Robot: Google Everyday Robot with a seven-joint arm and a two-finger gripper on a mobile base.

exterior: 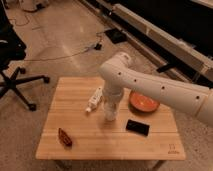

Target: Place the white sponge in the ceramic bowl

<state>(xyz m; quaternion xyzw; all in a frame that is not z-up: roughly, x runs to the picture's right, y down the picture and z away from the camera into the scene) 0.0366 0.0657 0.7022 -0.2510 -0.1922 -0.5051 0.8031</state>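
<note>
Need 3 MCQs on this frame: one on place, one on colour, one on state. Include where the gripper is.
1. Where is the black phone?
A. inside the bowl
B. on the table, nearer the front edge than the bowl
C. on the floor

2. What colour is the ceramic bowl's inside?
A. blue
B. green
C. orange-red

3. How is the white bottle?
A. lying on its side
B. standing upright
C. lifted off the table

Key:
B: the black phone lies on the table, in front of the ceramic bowl.
C: its inside is orange-red.
A: the white bottle lies flat, just left of the gripper, which is low over the table.
</note>
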